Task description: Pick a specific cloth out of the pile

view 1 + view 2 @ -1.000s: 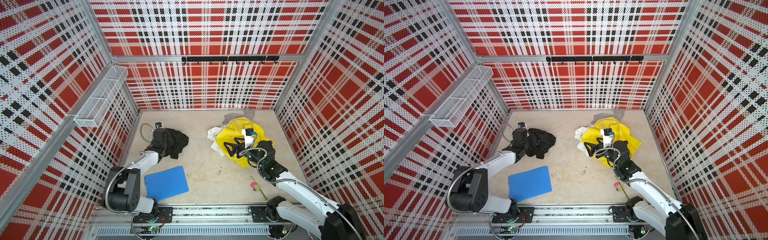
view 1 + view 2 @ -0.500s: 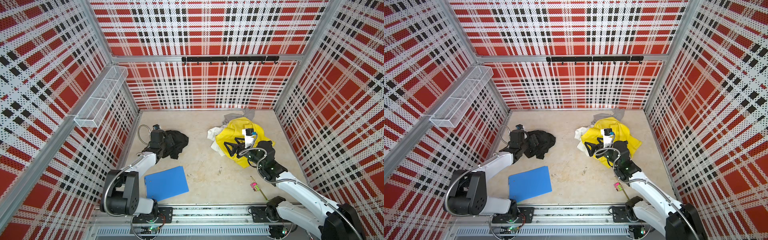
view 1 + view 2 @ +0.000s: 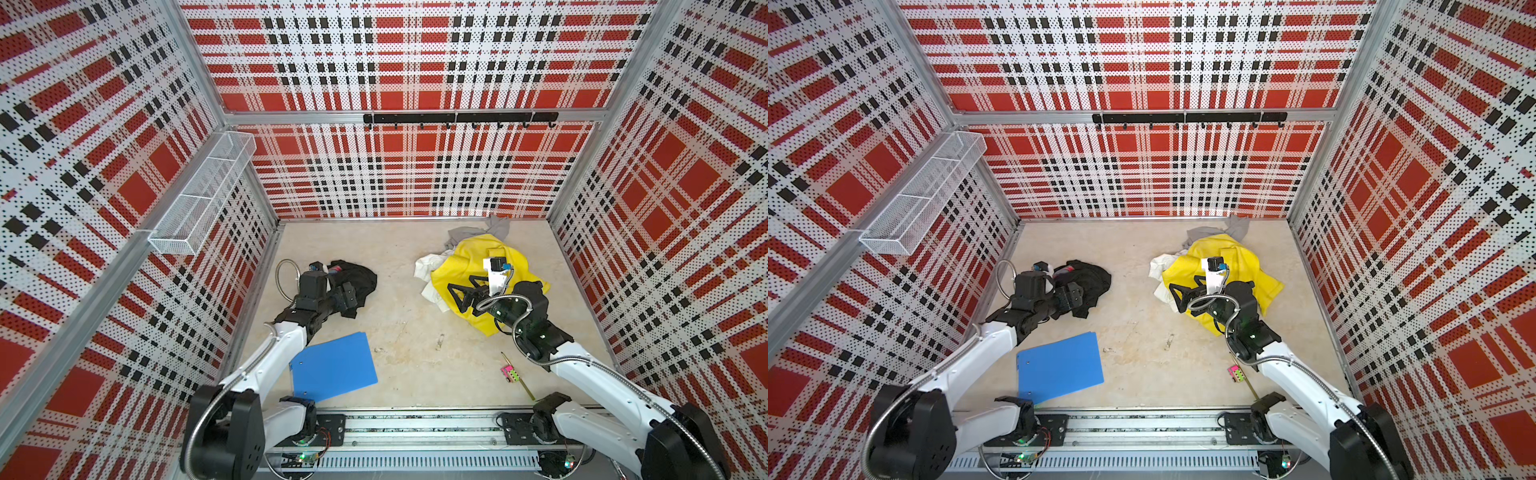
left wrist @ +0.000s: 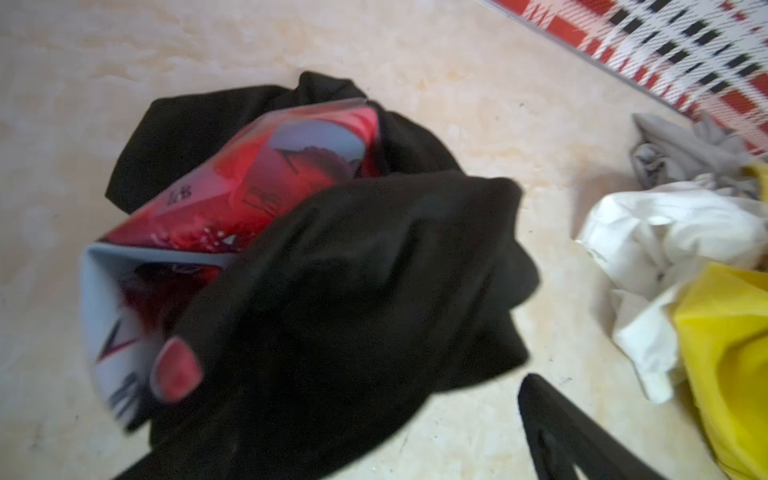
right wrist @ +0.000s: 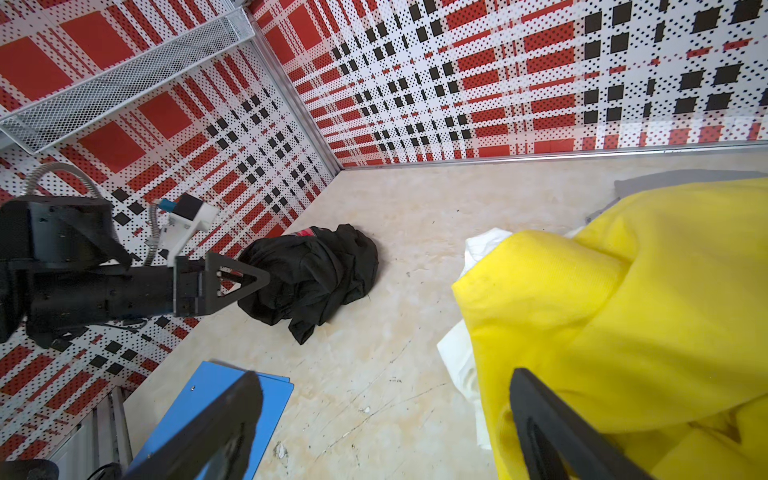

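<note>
Shows crumpled black fabric cloth (image 3: 359, 276) on scuffed beige floor (image 3: 399, 253) near the red-plaid perforated wall (image 3: 249, 249), well apart from the yellow-white-grey cloth pile (image 3: 461, 266). Has left gripper (image 3: 348, 294) spread at it, right gripper (image 3: 459, 297) spread over the pile.

Bright, even light filled both sharp top views, walls (image 3: 415, 62) stretching wide at the corners. Shadows on the desk (image 3: 415, 324) lay faint and soft. The left wrist view was blurred, smearing the cloth (image 4: 353, 291); the fingers (image 5: 216, 428) of the right hand (image 5: 386, 380) showed out of focus.
</note>
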Robot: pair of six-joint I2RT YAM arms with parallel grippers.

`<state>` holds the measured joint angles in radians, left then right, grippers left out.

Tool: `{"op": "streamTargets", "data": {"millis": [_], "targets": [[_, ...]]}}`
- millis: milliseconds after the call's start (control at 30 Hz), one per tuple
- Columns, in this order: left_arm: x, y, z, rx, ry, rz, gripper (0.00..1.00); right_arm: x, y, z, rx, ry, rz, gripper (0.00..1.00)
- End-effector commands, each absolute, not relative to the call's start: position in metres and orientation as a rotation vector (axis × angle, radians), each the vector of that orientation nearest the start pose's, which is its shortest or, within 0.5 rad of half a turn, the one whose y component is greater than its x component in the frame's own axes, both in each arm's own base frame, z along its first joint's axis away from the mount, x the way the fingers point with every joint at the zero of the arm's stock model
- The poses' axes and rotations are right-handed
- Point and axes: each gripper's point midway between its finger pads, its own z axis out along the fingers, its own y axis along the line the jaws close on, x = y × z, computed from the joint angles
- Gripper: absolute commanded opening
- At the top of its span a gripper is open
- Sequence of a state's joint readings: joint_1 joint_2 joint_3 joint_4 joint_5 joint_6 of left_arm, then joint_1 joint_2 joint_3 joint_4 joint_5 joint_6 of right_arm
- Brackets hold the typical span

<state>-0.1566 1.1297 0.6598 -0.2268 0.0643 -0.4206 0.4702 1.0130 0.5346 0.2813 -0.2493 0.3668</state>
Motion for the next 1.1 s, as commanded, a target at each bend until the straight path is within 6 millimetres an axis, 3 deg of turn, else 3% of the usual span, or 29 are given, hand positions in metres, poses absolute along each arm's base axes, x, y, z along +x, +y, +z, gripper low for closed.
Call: {"op": "streamTargets", "data": {"millis": [0,133,200,267,333,400,567,767,900,1067], "targets": [[0.329,-0.069,0.166,-0.245,2.217,-0.454,0.99,0.303,0.202,0.239,-0.273,1.769,0.836,0.99],[0.333,-0.058,0.184,-0.308,2.132,-0.537,1.00,0.301,0.200,0.241,-0.267,1.764,0.833,0.99],[0.339,-0.053,0.184,-0.337,2.124,-0.551,0.88,0.300,0.199,0.242,-0.263,1.760,0.831,0.99],[0.346,-0.061,0.182,-0.313,2.125,-0.609,0.77,0.300,0.198,0.242,-0.259,1.762,0.827,0.99],[0.354,-0.073,0.181,-0.285,2.137,-0.667,0.76,0.300,0.197,0.241,-0.255,1.769,0.820,0.99],[0.364,-0.077,0.176,-0.283,2.168,-0.606,0.76,0.299,0.196,0.241,-0.253,1.771,0.814,0.99],[0.383,-0.048,0.134,-0.368,2.279,-0.296,0.76,0.297,0.192,0.242,-0.236,1.768,0.809,0.99],[0.404,-0.036,0.091,-0.413,2.356,-0.197,0.74,0.296,0.190,0.241,-0.236,1.784,0.790,0.99],[0.411,-0.040,0.058,-0.419,2.444,-0.201,0.74,0.295,0.189,0.242,-0.232,1.782,0.789,0.99],[0.416,-0.045,0.042,-0.430,2.475,-0.215,0.78,0.294,0.186,0.242,-0.228,1.789,0.778,0.99]]}}
